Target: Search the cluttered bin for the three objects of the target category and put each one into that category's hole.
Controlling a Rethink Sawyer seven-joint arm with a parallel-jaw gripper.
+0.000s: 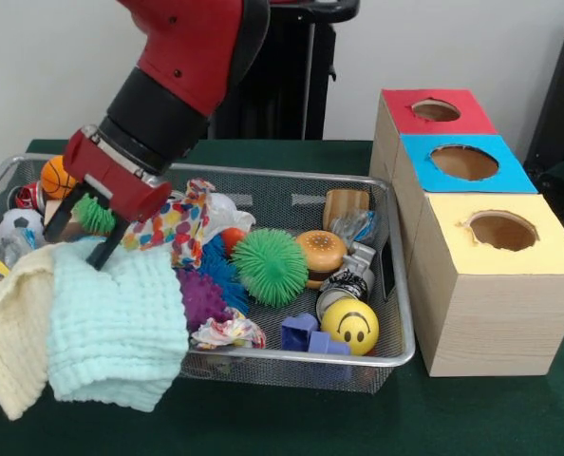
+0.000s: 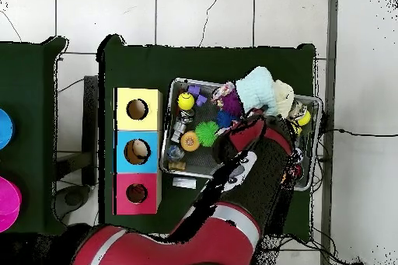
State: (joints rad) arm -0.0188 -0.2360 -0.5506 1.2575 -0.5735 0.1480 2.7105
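The silver wire-mesh bin (image 1: 291,174) stands left of the boxes and is full of toys; it also shows in the overhead view (image 2: 165,134). My gripper (image 1: 81,236) is low over the bin's left end, open. One black finger (image 1: 106,249) touches the top of a mint cloth (image 1: 121,328) that hangs over the front rim beside a cream cloth (image 1: 11,347). A small tan patch lies between the fingers; I cannot tell what it is. No plush animal shows clearly. The red-topped hole (image 1: 435,110) is the farthest box, also seen from overhead (image 2: 137,193). In the overhead view my arm hides the gripper.
The blue-topped hole (image 1: 464,161) and the yellow-topped hole (image 1: 502,230) sit nearer. In the bin are a green spiky ball (image 1: 268,266), a purple spiky ball (image 1: 201,299), a patterned cloth knot (image 1: 173,228), a burger toy (image 1: 320,256), a smiley ball (image 1: 349,326) and a small basketball (image 1: 56,176).
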